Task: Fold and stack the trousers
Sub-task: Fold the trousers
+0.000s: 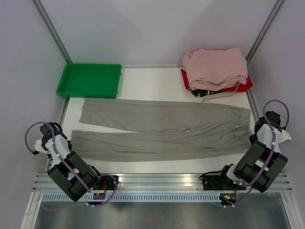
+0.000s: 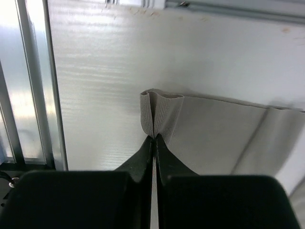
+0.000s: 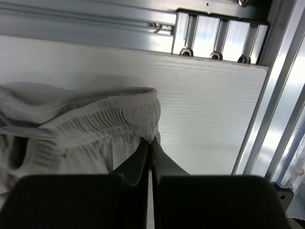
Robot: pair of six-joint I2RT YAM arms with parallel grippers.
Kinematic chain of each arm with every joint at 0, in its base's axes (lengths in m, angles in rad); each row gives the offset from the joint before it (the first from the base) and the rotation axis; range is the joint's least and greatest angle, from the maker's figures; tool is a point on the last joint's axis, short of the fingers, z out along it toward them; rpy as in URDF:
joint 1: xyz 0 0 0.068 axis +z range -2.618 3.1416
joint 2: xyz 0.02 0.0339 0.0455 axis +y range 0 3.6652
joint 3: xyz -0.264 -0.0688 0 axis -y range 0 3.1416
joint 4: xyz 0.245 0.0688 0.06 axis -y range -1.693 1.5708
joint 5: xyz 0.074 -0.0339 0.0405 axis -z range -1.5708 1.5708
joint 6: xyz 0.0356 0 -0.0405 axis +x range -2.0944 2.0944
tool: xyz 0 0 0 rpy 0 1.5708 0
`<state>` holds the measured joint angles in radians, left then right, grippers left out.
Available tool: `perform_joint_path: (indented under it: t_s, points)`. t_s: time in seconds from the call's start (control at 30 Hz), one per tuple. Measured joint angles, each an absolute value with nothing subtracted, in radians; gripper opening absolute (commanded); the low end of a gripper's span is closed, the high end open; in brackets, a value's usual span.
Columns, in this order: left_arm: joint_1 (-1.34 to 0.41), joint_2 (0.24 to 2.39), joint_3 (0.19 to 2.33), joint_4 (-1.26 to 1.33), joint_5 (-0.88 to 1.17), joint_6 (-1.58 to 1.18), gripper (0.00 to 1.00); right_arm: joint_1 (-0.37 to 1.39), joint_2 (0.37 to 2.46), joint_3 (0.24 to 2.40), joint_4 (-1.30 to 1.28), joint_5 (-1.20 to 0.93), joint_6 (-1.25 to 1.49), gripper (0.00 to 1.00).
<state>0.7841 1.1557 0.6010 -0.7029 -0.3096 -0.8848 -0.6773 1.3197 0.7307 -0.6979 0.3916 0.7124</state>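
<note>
In the left wrist view, at the lower centre of the frame, the left gripper [image 2: 154, 137] has its jaws pressed together on the puckered corner of a leg hem. In the right wrist view, the right gripper [image 3: 151, 142] is likewise closed, pinching the gathered elastic waistband at its near corner. Both bites look shallow, so any lift probably needs to be slow to keep the cloth from slipping out.

In the top view, the trousers [image 1: 162, 129] lie flat across the middle of the table [image 1: 152, 168], hems at the left of the frame and waistband at the right. The two legs lie side by side, with a narrow gap opening toward the hems.

The step in hand appears to be folding the near leg over the far one. Done well, both arms would rise together and keep the near edge lightly taut between them. They would carry it toward the top of the frame and lay it down so that hem meets hem and waistband meets waistband, without dragging the far leg.

Beyond the trousers, a green tray [image 1: 88, 78] sits at the upper left and a pile of pink garments [image 1: 215, 67] at the upper right, both apart from the trousers.
</note>
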Motion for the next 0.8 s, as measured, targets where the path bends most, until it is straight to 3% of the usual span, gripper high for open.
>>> perform_joint_path:
  t_s: [0.27, 0.8]
  points:
    - [0.784, 1.126, 0.782, -0.746, -0.293, -0.775, 0.02, -0.677, 1.152, 0.792, -0.746, 0.392, 0.710, 0.00]
    - [0.704, 1.313, 1.073, -0.637, -0.154, -0.610, 0.02, -0.676, 1.259, 0.936, -0.658, 0.266, 0.607, 0.00]
